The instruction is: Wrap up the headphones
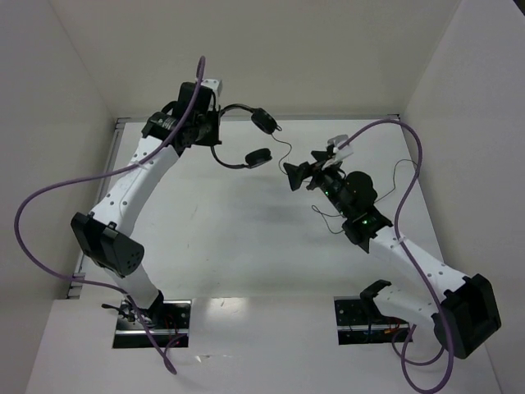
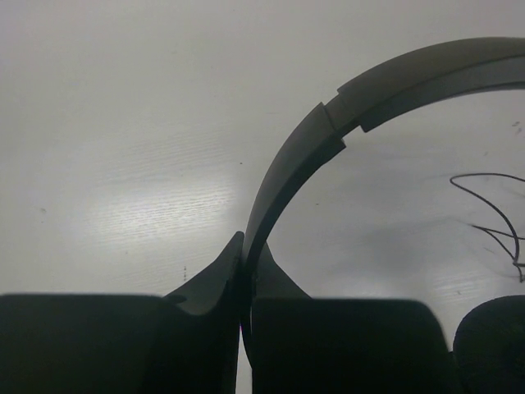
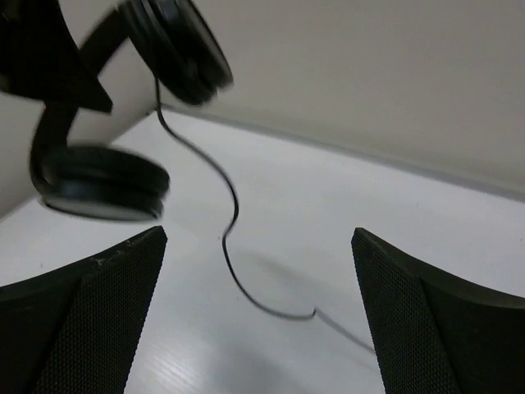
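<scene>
Item: headphones [image 1: 243, 131], black, with a thin curved headband [image 2: 305, 152], two round padded earcups and a long thin cord [image 1: 289, 148]. Location: back middle part of the white table [image 1: 230, 238], near the back wall; the earcups hang toward the table's middle. The lower earcup [image 3: 98, 182] does not touch the table. Left gripper [image 1: 210, 125]: jaws pinched tight on the headband near its middle. Right gripper [image 1: 299, 172]: jaws spread wide, holding nothing, facing the earcups, with the cord trailing across the table between its fingers [image 3: 107, 316].
</scene>
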Controlling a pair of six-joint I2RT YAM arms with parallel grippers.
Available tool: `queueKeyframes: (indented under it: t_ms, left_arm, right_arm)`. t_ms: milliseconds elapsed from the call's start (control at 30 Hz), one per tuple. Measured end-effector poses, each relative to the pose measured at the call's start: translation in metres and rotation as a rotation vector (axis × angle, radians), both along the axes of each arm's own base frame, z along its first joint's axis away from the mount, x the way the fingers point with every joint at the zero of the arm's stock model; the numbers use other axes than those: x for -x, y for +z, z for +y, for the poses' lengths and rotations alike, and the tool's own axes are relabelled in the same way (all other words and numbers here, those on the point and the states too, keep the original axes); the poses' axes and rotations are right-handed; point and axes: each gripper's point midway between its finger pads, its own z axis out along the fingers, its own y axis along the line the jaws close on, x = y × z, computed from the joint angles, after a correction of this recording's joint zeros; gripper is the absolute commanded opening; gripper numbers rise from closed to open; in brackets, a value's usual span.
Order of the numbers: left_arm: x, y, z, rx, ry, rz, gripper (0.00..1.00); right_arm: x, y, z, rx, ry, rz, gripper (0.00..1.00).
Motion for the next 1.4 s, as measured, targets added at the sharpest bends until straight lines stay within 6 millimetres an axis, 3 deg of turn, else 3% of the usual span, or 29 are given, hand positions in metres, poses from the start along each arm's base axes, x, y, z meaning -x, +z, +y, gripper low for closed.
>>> queueKeyframes:
  t_ms: [133,433,467,533,567,667,800,967,1033,1200,1400]
  left_arm:
    - [0.009,0.011,-0.009,0.067,-0.025,0.008,0.01]
    - [0.024,0.033,-0.021,0.154,-0.084,-0.010,0.01]
    - [0.026,0.034,-0.024,0.168,-0.100,-0.008,0.01]
    - [0.031,0.036,-0.030,0.194,-0.131,-0.002,0.01]
    - [0.033,0.037,-0.032,0.207,-0.143,0.004,0.01]
    - [0.041,0.040,-0.041,0.252,-0.183,0.021,0.01]
    - [0.053,0.050,-0.054,0.316,-0.259,0.028,0.01]
    - [0.071,0.069,-0.071,0.427,-0.355,0.002,0.01]
    - [0.082,0.067,-0.079,0.478,-0.406,0.016,0.01]
    - [0.109,0.047,-0.094,0.557,-0.519,0.132,0.01]
    - [0.147,0.031,-0.095,0.600,-0.622,0.207,0.01]
  right_arm:
    - [0.003,-0.036,0.004,0.032,0.025,0.065,1.00]
    - [-0.019,-0.044,0.028,0.048,0.084,0.060,0.98]
    - [-0.023,-0.047,0.030,0.056,0.079,0.060,0.91]
    - [-0.032,-0.055,0.032,0.081,0.067,0.061,0.67]
    - [-0.036,-0.058,0.032,0.092,0.058,0.061,0.38]
    - [-0.046,-0.062,0.028,0.088,0.012,0.065,0.15]
    - [-0.052,-0.054,0.024,0.044,-0.033,0.056,0.16]
    - [-0.056,-0.033,0.025,0.025,-0.037,0.011,0.05]
    - [-0.057,-0.032,0.025,0.026,-0.040,0.003,0.01]
    - [-0.066,-0.041,0.025,0.042,-0.059,0.019,0.01]
    - [-0.095,-0.074,0.030,0.094,-0.111,0.080,0.01]
